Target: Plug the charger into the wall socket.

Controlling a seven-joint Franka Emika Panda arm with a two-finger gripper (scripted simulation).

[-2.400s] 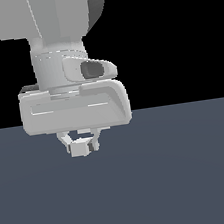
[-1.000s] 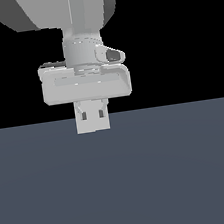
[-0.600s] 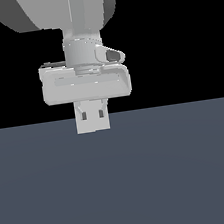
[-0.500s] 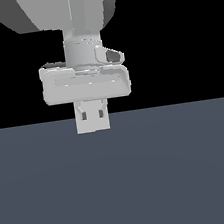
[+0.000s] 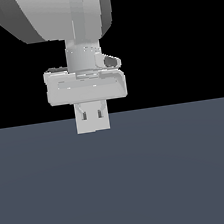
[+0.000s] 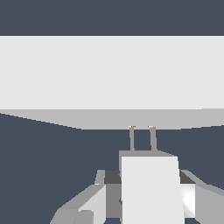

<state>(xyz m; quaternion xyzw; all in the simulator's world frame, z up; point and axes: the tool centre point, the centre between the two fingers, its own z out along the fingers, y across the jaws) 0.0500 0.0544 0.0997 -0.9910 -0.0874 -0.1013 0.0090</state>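
Arm: the big pale grey Franka arm (image 5: 52,14) fills the top of the exterior view, leaning in from the exterior view's left, its wrist pointing straight down.
Pincer: the pincer (image 5: 91,114) hangs below the wide grey hand body; in the wrist view its two fingers (image 6: 89,205) sit tight against either side of the block, so it is gripping the charger.
Charger: the charger (image 6: 151,188) is a pale block held between the fingers, off the desk; in the exterior view only a small pale face (image 5: 93,122) shows under the hand, and I cannot tell there how much of it is charger and how much is finger.
Prongs: two thin prongs (image 6: 142,138) stick out of the charger's far end, side by side.
Wall socket: the wall socket (image 6: 109,72) is a broad pale plate right ahead of the prongs; their tips reach its lower face, where two tiny orange marks show. Whether they are touching or already in, I cannot tell.
Desk: a plain dark blue-grey desk (image 5: 183,174) spreads below.
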